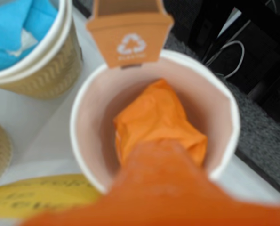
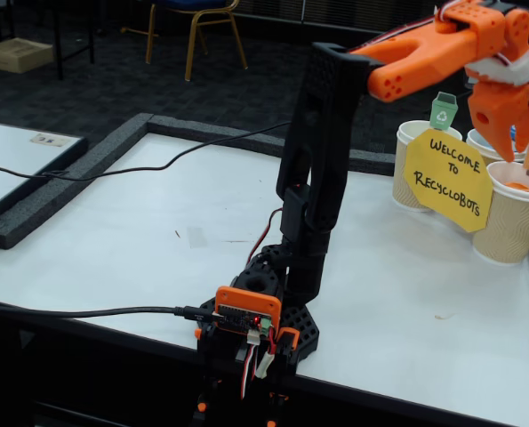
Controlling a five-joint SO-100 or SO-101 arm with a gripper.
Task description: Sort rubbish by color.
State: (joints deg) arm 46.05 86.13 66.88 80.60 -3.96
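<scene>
The orange paper ball lies inside the cup with the orange tag, directly under the gripper (its blurred orange finger reaches over the rim). Whether the jaws are spread, I cannot tell.

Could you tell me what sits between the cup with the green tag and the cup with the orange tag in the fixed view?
The yellow sign reading "Welcome to Recyclobots" sits between the green-tag cup and the orange-tag cup, overlapping both.
</scene>
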